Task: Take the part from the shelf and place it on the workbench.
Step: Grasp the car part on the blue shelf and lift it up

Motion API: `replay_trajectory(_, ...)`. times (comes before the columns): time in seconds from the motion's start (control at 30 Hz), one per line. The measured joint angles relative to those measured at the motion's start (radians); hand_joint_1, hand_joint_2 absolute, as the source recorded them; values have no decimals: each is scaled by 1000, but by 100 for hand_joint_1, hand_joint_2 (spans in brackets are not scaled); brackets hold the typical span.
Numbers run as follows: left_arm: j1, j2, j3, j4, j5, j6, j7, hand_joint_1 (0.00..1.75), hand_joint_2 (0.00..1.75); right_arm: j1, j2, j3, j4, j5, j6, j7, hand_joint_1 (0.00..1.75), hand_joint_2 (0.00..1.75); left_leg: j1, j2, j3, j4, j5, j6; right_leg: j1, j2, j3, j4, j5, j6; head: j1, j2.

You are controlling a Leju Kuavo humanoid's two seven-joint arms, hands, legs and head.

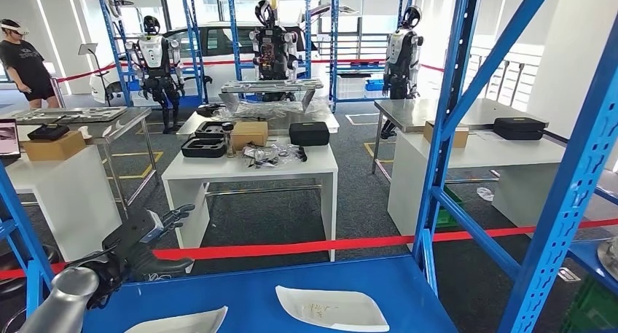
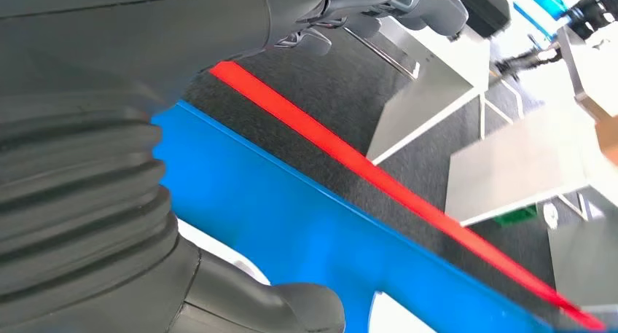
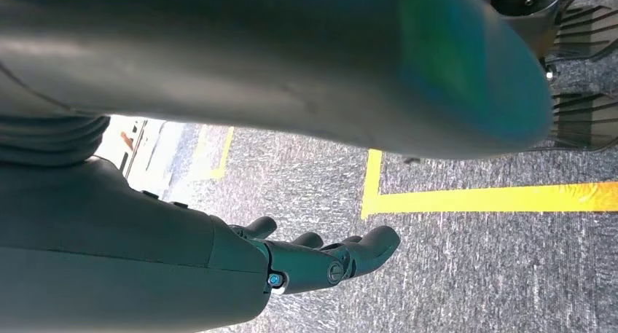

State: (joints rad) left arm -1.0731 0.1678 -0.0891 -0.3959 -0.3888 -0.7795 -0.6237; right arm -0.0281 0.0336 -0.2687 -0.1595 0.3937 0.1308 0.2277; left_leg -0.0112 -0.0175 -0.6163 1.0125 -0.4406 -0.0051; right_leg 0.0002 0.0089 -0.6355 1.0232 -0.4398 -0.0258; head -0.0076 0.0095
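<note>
Fingers of the left hand (image 1: pixel 157 231) are spread, empty, above the blue shelf (image 1: pixel 255 289). Two white parts (image 1: pixel 331 307) are laid there. Right hand (image 3: pixel 321 256) is hung over carpet (image 3: pixel 474 275), fingers loosely apart.

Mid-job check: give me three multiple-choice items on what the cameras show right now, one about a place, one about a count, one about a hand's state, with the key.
1. Where do the white parts lie?
A. on the blue shelf in front of the robot
B. on the grey floor
C. on the far steel table

2. How many white parts show on that shelf in the head view?
A. one
B. two
C. four

3. What is the left hand doing?
A. gripping a white part
B. resting flat on a cardboard box
C. held above the shelf, holding nothing

Key: 1 A, both lie on the blue surface; 2 B, one near the middle and another at the lower edge; 3 C, its fingers are apart and no part is in it.
</note>
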Motion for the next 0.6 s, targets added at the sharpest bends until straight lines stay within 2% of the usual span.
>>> replay_trajectory(0.27, 40, 52, -112, -52, 79, -34, -24, 0, 175, 0, 0, -12, 0, 0, 0, 0, 0, 0, 0, 0, 0, 0, 0, 0, 0, 0, 0, 0, 0, 0, 0, 0)
replay_trajectory(0.6, 132, 161, -337, -78, 112, -9, -8, 0, 175, 2, 0, -18, 0, 14, 1, 0, 0, 0, 0, 0, 0, 0, 0, -1, 0, 0, 0, 0, -1, -1, 0, 0)
